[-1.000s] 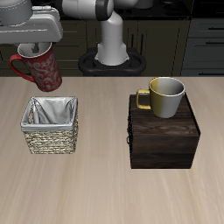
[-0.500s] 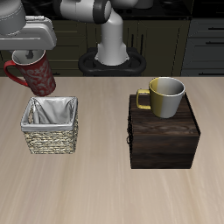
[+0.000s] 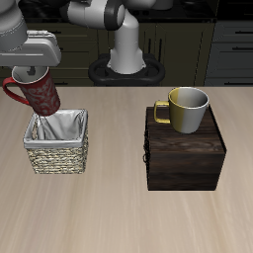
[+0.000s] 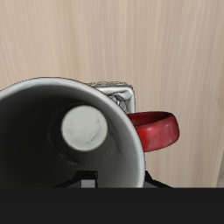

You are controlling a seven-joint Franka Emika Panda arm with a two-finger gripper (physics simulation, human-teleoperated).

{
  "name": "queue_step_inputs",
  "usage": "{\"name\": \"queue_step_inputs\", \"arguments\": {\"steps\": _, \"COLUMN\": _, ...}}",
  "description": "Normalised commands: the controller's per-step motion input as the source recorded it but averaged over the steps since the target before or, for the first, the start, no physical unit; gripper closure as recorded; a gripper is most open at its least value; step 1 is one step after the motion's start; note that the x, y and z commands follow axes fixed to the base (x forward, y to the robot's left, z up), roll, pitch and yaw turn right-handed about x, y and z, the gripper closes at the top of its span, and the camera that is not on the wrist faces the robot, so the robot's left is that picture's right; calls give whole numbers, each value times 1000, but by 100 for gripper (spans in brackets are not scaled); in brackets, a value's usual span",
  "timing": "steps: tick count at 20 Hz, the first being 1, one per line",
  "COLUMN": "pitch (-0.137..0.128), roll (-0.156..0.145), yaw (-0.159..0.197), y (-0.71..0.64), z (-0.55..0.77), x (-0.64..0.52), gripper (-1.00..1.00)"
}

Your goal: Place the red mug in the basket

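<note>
- A dark wooden box (image 3: 184, 156) with a yellow-olive mug (image 3: 188, 109) on top stands on the tabletop (image 3: 119, 208), well apart from the basket (image 3: 56, 142).
- The end effector (image 3: 32, 74) grips the red mug (image 3: 36, 92) by its rim, above the basket's back edge.
- The mug is tilted, mouth up, handle pointing away from the box.

I see the red mug (image 3: 38, 92) held up in my gripper (image 3: 30, 75), tilted, above the back edge of the basket (image 3: 56, 144), which sits on the worktop (image 3: 119, 212). Well apart from the basket, across the worktop, stands the wooden box (image 3: 184, 150), and the other mug (image 3: 186, 109) rests on top of it. From the wrist, the red mug (image 4: 74, 140) hides most of the basket (image 4: 118, 90).
</note>
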Motion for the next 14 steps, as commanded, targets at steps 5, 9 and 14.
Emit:
{"name": "queue_step_inputs", "arguments": {"steps": 5, "pitch": 38, "roll": 24, "yaw": -26, "y": 54, "z": -255, "x": 35, "gripper": 100}}
{"name": "queue_step_inputs", "arguments": {"steps": 9, "pitch": 20, "roll": 18, "yaw": -5, "y": 72, "z": -163, "x": 12, "gripper": 100}}
{"name": "queue_step_inputs", "arguments": {"steps": 14, "pitch": 31, "roll": 21, "yaw": 5, "y": 99, "z": -218, "x": 28, "gripper": 100}}
